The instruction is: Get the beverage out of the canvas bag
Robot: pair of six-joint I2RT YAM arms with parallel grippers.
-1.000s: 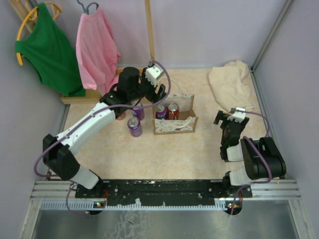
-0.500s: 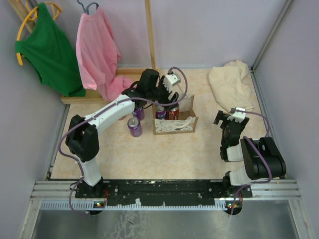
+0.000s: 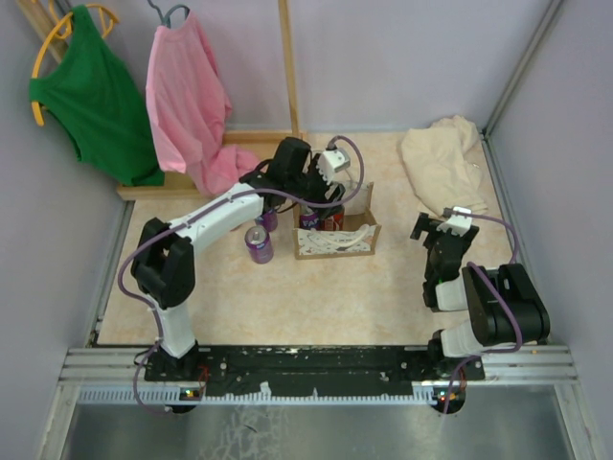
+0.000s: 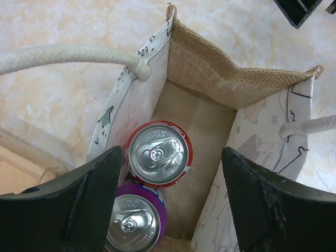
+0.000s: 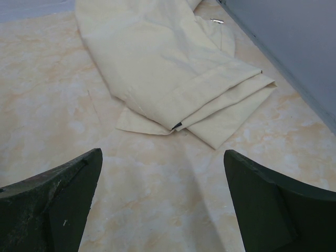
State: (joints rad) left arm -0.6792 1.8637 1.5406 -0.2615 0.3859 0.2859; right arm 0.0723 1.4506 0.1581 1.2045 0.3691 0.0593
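The canvas bag stands open mid-table, beige with speckled sides and white rope handles. In the left wrist view I look straight down into the bag. A red can and a purple can stand upright against its left wall. My left gripper hovers over the bag's mouth. It is open and empty, with one finger on each side of the cans and above their tops. My right gripper is open and empty at the right, over bare table.
Two purple cans stand on the table left of the bag. A plain cream cloth lies at the back right and shows in the right wrist view. A green shirt and a pink shirt hang at the back left.
My left arm has come down to just above the bag's mouth, with the gripper staying open. The right arm has not moved.
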